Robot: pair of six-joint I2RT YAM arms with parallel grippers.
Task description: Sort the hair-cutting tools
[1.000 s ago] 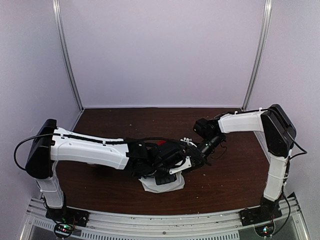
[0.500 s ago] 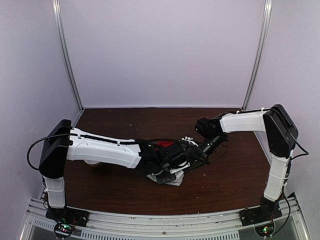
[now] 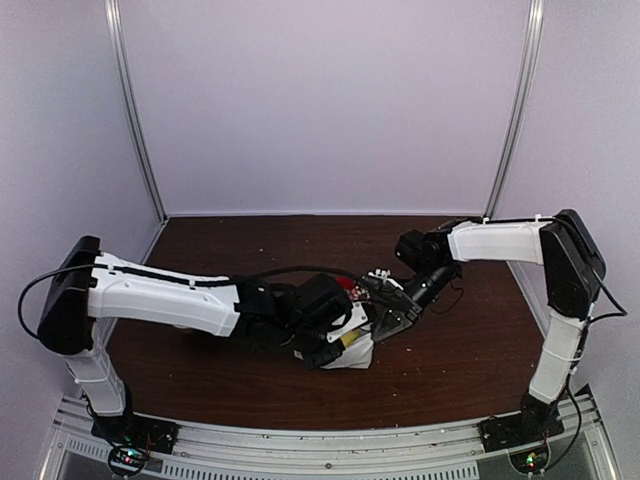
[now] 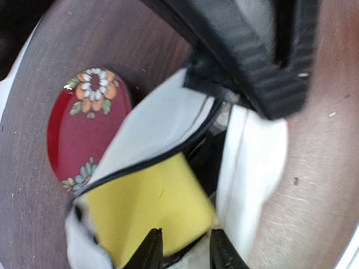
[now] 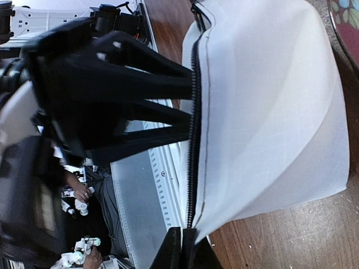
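**Both arms at the pouch mouth, no tools in sight**

The right fingers (image 5: 180, 246) were pinched together on the corner of the white pouch (image 5: 269, 112), right at the end of its zipper (image 5: 194, 112). The zipper ran straight away from them along the pouch's long edge.

The left fingers (image 4: 185, 252) stood a narrow gap apart, with the pouch lip and the yellow sponge inside it between the tips. I could not tell whether they were pressing on it. In the right wrist view they met the same zipper line from the side.

The pouch lay on the worktop (image 3: 450, 350) between the two arms, its mouth towards the left arm. The red plate (image 4: 84, 140) was just beyond it.

No scissors, clipper or attachment block could be made out in any view. A dark shape sat inside the pouch mouth in the left wrist view, but too much of it was hidden to name.

The left arm lay low and stretched far across to the middle. The right arm was folded inward from its side, wrist angled down. Judged from this, the left was the nearer arm for reaching into the opening while the right anchored the corner.
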